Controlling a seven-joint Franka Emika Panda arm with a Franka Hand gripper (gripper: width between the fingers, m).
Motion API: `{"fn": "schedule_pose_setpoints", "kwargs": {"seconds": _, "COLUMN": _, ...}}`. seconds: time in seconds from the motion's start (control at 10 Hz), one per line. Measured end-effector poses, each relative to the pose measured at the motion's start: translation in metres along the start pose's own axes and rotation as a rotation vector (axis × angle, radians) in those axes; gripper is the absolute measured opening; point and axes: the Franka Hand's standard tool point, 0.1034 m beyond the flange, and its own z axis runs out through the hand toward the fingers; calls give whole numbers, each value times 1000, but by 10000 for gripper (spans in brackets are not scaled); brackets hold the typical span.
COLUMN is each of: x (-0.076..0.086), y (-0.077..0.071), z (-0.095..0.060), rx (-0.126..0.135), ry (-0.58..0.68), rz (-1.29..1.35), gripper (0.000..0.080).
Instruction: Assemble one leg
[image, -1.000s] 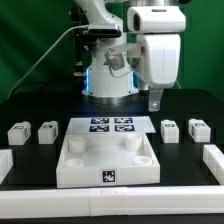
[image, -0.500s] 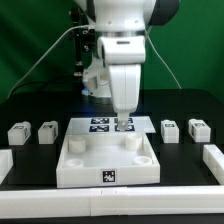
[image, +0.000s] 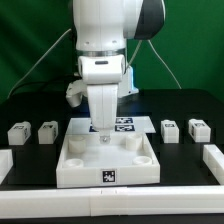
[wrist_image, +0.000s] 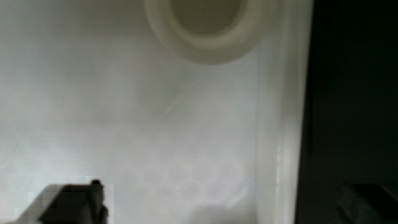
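Over the tabletop (image: 80, 172) — jaws shifted between its sockets (image: 130, 141), spread wide.

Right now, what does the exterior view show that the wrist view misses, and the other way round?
Only exterior: four small white plastic block-shaped legs, two on each side, the marker board and the white arm. Only wrist: a close look into one round socket and the wide gap between the dark fingers. Both: the large white square tabletop with raised rim, and the open claw above it.
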Motion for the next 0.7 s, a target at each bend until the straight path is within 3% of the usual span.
{"fn": "schedule_pose_setpoints", "kwargs": {"seconds": 0.2, "x": 10, "y": -5, "z": 9, "rx": 20, "ry": 5, "rz": 31, "gripper": 650}}
{"fn": "schedule_pose_setpoints", "kwargs": {"seconds": 0.4, "x": 7, "y": -11, "z": 19, "rx": 39, "ry": 8, "rz": 36, "gripper": 650}}
{"fn": "schedule_pose_setpoints", "kwargs": {"seconds": 0.7, "x": 5, "y": -11, "z": 19, "rx": 40, "ry": 8, "rz": 41, "gripper": 643}}
